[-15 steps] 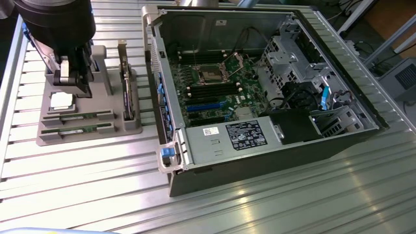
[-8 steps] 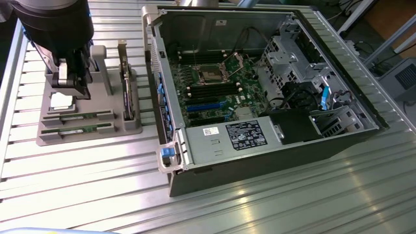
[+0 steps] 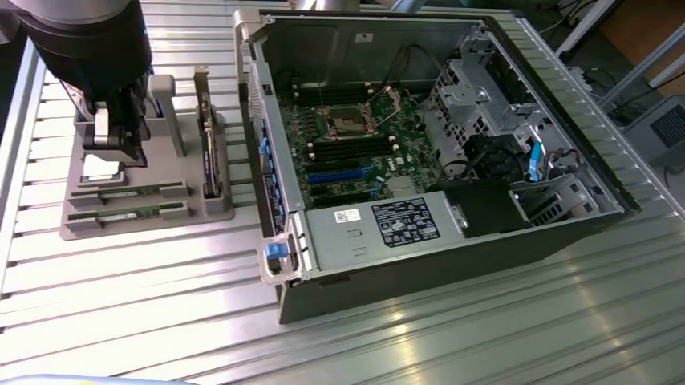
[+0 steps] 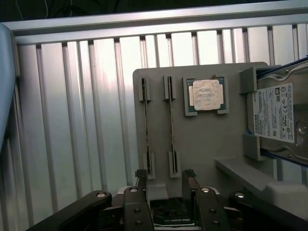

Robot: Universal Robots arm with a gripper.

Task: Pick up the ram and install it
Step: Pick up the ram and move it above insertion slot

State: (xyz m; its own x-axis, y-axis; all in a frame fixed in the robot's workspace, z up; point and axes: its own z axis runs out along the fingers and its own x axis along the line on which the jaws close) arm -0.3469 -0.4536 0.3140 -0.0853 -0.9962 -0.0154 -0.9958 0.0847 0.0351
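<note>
The grey holder lies near an edge of the ribbed surface, with bare room left on its open side and a narrow gap toward the computer case. The ram, thin, long and green, is seated on edge in a slot beside a second stick. The gripper is held released above the holder's end, with nothing grasped.

A robotics workshop or lab; ribbed aluminium bench, opened computer case, grey parts fixture.
</note>
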